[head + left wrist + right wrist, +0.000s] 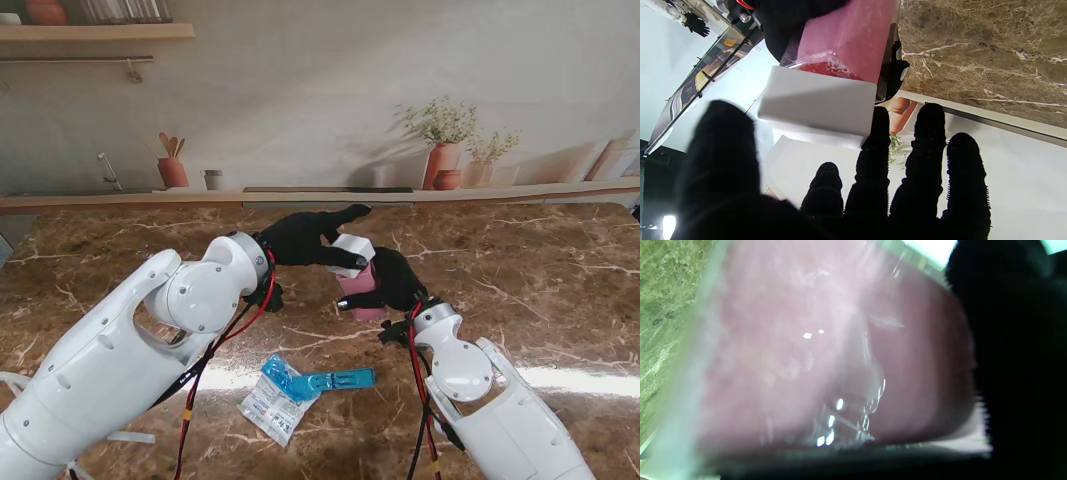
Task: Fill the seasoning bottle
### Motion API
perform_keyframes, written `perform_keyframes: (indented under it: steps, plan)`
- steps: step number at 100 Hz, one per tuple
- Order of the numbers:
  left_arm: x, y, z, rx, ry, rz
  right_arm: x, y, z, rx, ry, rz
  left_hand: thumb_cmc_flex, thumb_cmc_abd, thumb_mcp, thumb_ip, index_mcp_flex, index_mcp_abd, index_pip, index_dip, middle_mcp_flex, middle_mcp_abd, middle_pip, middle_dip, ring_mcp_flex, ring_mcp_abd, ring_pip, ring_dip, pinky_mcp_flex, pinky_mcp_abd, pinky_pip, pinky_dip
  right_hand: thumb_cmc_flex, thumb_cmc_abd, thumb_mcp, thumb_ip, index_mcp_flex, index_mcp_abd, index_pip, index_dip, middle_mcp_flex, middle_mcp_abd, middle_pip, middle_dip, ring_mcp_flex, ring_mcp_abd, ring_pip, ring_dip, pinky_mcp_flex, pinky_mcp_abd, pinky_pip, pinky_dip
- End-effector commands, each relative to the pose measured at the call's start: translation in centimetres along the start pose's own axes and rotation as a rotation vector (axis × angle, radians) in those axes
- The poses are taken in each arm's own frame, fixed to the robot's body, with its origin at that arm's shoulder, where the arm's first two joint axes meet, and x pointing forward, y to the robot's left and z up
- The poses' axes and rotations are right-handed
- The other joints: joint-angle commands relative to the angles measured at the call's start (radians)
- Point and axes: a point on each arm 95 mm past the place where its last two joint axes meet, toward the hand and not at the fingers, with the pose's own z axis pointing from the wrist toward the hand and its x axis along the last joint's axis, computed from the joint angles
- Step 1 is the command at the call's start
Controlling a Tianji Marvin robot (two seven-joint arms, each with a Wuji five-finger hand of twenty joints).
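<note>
Nearest me, the two white arms rise from the lower corners, the left arm (130,350) bulky and the right arm (490,400) slimmer, both trailing red and black cables. Between them on the brown marble table (100,260) lies a torn white sachet (272,408), with a blue strip (325,380) touching its far edge and stretching rightward. Farther from me, near the table's middle, the left hand (305,240) in its black glove reaches over the bottle (362,290) from the left, thumb across the white cap (352,246) and fingers stretched out nearly straight; the left wrist view shows a fingertip (878,133) against the cap's edge (816,103) while the other fingers stand free of it, so whether it truly grips the cap cannot be told. The bottle is clear with pink-red contents, held upright well above the table. The right hand (395,283) wraps it from the right, clenched around the body; in the right wrist view the pink wall (826,356) fills nearly everything, with the black glove (1017,356) pressed alongside. The two hands hide most of the bottle from the stand's view. Along the back wall run a ledge with a pot of utensils (172,168), a small cup (212,179), and, to the right, two terracotta plant pots (442,160).
</note>
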Motion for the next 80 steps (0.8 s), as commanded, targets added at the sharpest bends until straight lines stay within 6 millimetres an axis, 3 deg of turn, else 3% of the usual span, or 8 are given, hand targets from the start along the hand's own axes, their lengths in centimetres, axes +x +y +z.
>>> perform_keyframes:
  steps: [1,14,24,41,55,64,70,80]
  plan:
    - [0.3,0.1,0.1,-0.018,0.014,0.01,0.2,0.1,0.1,0.0,0.004,0.007,0.033,0.005,0.105,0.037,-0.002,0.012,0.694,-0.025,-0.005,-0.061,0.043,0.023,-0.015,-0.036,0.002,-0.014,-0.03,0.01,0.015,-0.003,0.313,0.402,0.371,0.072,0.157,-0.214,0.183,0.056,0.057,-0.113,0.094,0.034,0.067,-0.09,0.173,0.068,0.008,-0.029,0.014,0.029]
    - [0.4,0.1,0.0,-0.038,0.04,0.029,0.1,0.2,0.0,-0.005,0.0,0.01,-0.086,-0.141,0.888,0.022,-0.012,0.001,0.685,-0.046,-0.046,-0.096,0.012,0.0,-0.063,-0.073,-0.06,-0.041,-0.078,-0.008,-0.058,-0.013,0.313,0.402,0.371,0.072,0.157,-0.214,0.183,0.056,0.058,-0.112,0.094,0.034,0.068,-0.09,0.173,0.069,0.008,-0.028,0.014,0.029]
    - [0.3,0.1,-0.1,-0.051,0.069,0.034,0.1,0.3,-0.1,-0.009,-0.003,0.022,0.046,-0.251,1.161,-0.046,-0.029,-0.024,0.663,-0.071,-0.103,-0.132,-0.082,-0.101,-0.134,-0.109,-0.146,-0.094,-0.146,-0.026,-0.163,-0.028,0.314,0.403,0.371,0.072,0.157,-0.214,0.183,0.056,0.058,-0.112,0.094,0.035,0.068,-0.09,0.174,0.07,0.007,-0.027,0.014,0.03]
    - [0.1,-0.6,-0.5,-0.182,0.189,0.051,0.1,0.2,-0.1,-0.008,-0.001,0.03,0.257,-0.222,1.052,-0.069,-0.13,-0.12,0.545,-0.224,-0.438,-0.19,-0.277,-0.407,-0.421,-0.228,-0.387,-0.347,-0.247,-0.223,-0.576,-0.137,0.318,0.4,0.376,0.073,0.159,-0.213,0.182,0.057,0.06,-0.113,0.095,0.035,0.069,-0.09,0.174,0.07,0.008,-0.027,0.015,0.032]
    - [-0.2,-1.1,-0.7,-0.195,0.201,0.02,0.1,0.3,-0.1,-0.008,-0.001,0.03,0.003,-0.246,0.948,-0.019,-0.218,-0.086,0.471,-0.281,-0.598,-0.142,-0.357,-0.514,-0.535,-0.206,-0.433,-0.424,-0.27,-0.231,-0.791,-0.012,0.317,0.399,0.38,0.071,0.16,-0.212,0.182,0.058,0.06,-0.113,0.095,0.035,0.069,-0.09,0.173,0.07,0.008,-0.027,0.015,0.033]
    - [-0.3,-1.0,-0.8,-0.158,0.189,-0.017,0.1,0.3,-0.1,-0.009,-0.001,0.028,-0.066,-0.207,0.616,-0.005,-0.223,-0.076,0.44,-0.265,-0.62,-0.111,-0.385,-0.461,-0.538,-0.175,-0.426,-0.427,-0.269,-0.194,-0.819,-0.027,0.317,0.399,0.38,0.071,0.162,-0.212,0.182,0.059,0.061,-0.113,0.095,0.034,0.069,-0.09,0.173,0.07,0.008,-0.027,0.015,0.034]
    - [-0.2,-1.0,-0.8,-0.124,0.164,-0.014,0.1,0.3,-0.2,-0.008,-0.002,0.027,-0.061,-0.136,0.278,0.012,-0.223,-0.051,0.451,-0.231,-0.602,-0.087,-0.346,-0.399,-0.49,-0.143,-0.399,-0.395,-0.277,-0.172,-0.789,0.034,0.317,0.399,0.381,0.07,0.162,-0.212,0.182,0.06,0.061,-0.114,0.096,0.035,0.069,-0.089,0.173,0.071,0.008,-0.027,0.014,0.034]
    - [-0.1,-0.8,-0.8,-0.082,0.107,0.018,0.2,0.3,-0.2,-0.007,-0.002,0.026,-0.087,-0.06,0.049,0.025,-0.225,-0.014,0.463,-0.193,-0.531,-0.058,-0.276,-0.318,-0.405,-0.105,-0.336,-0.318,-0.25,-0.141,-0.712,0.07,0.316,0.399,0.381,0.07,0.163,-0.212,0.181,0.06,0.062,-0.113,0.096,0.035,0.07,-0.09,0.174,0.071,0.008,-0.027,0.014,0.034]
